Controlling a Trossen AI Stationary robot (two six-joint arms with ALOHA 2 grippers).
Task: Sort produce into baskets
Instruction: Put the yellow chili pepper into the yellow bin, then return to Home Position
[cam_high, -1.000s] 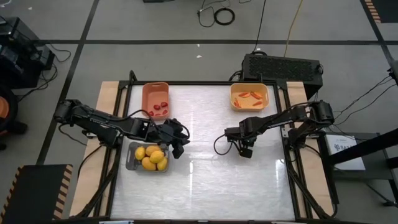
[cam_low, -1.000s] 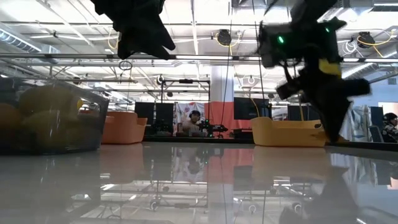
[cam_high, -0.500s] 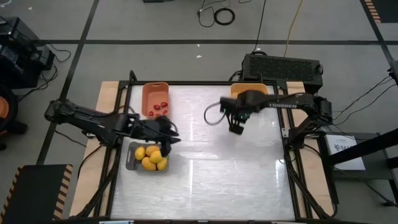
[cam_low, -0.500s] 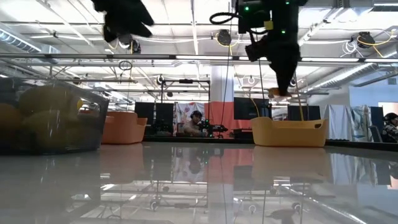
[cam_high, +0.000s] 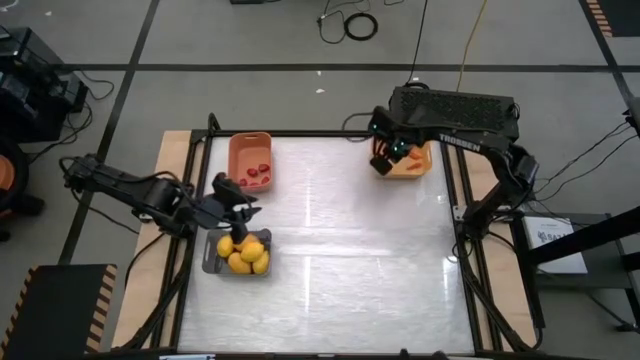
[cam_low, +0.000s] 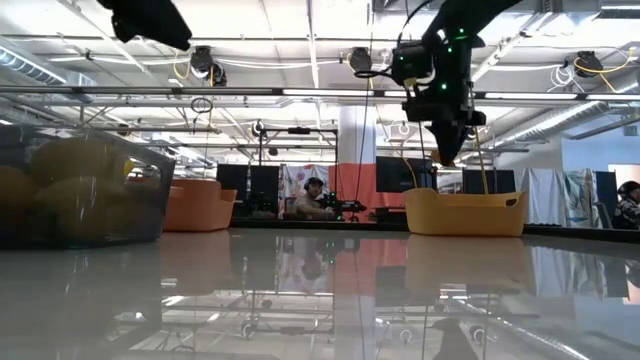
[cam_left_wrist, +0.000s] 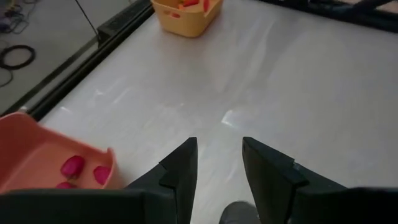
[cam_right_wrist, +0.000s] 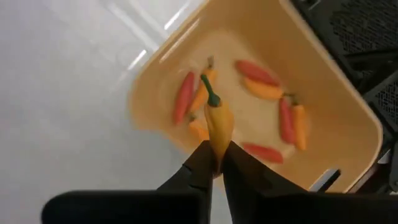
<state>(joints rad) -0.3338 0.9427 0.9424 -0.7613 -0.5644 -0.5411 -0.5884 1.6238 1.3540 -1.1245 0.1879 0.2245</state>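
- Since a second earlier, the right hand (cam_high: 383, 160) had swung from mid-tabletop to the yellow-orange basket (cam_high: 421, 163) at the far right corner.
- It gripped a yellow pepper (cam_right_wrist: 215, 124) over the peppers (cam_right_wrist: 272, 124) inside.
- The left hand (cam_left_wrist: 217, 171) hovered narrowly parted above the grey basket (cam_high: 210, 258) of yellow fruits (cam_high: 245, 253), near the salmon basket (cam_high: 249, 146).

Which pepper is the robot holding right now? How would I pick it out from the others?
Start at the yellow-orange basket at the table's far right corner. The right gripper hangs just above its rim, shut on one yellow pepper. Unlike the red and orange peppers lying flat in the basket, this one is pinched by its tip, green stem pointing away from the fingers.
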